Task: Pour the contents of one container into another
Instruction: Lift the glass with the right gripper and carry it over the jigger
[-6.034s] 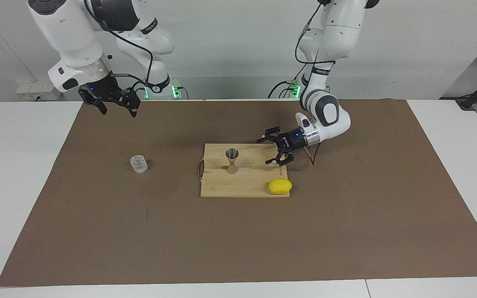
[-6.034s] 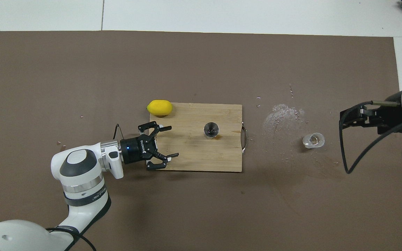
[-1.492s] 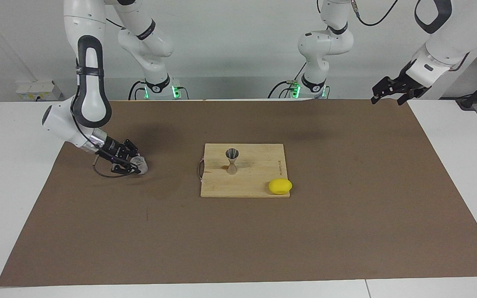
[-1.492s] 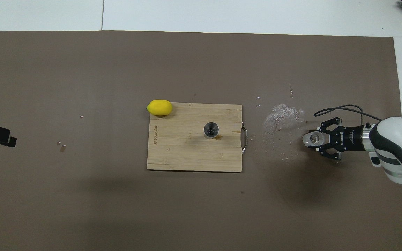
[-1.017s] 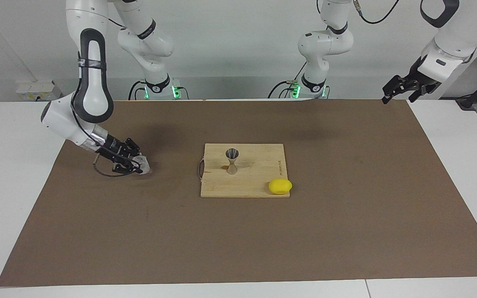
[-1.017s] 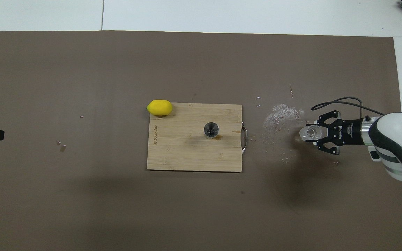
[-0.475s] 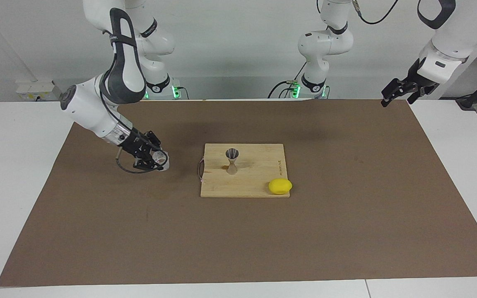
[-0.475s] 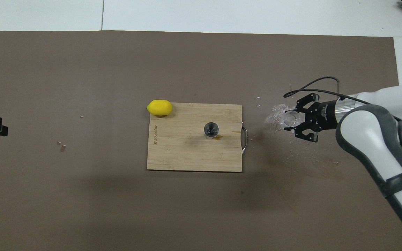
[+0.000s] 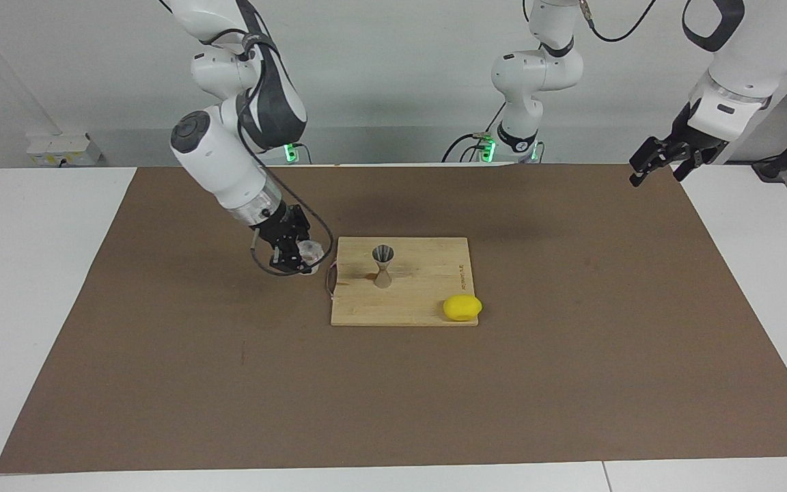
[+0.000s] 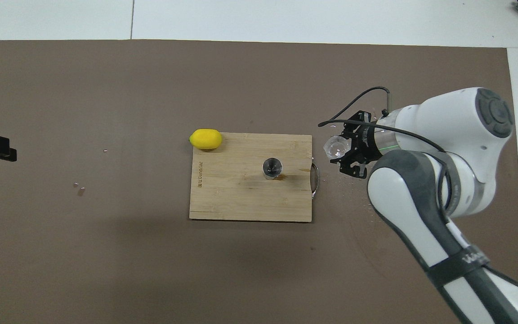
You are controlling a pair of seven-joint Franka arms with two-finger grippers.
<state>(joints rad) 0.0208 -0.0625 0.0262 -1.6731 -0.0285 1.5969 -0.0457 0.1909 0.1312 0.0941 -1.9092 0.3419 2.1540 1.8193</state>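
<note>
Right gripper (image 9: 296, 257) carrying the glass tumbler (image 9: 309, 252) toward the jigger (image 9: 383, 265).

The right gripper, fingers clamped on the small clear textured tumbler, holds it in the air over the brown mat (image 9: 571, 342), just beside the handle (image 10: 315, 179) end of the wooden cutting board (image 9: 427, 294), at the right arm's end of the board. The tumbler's mouth points toward the board. The grey metal, hourglass-shaped jigger stands upright near the middle of the board, apart from the tumbler. A yellow lemon (image 9: 462, 307) lies at the board's corner farther from the robots, toward the left arm's end. The left gripper (image 9: 660, 160), fingers spread wide and holding nothing, waits raised over the mat's edge at the left arm's end of the table.
</note>
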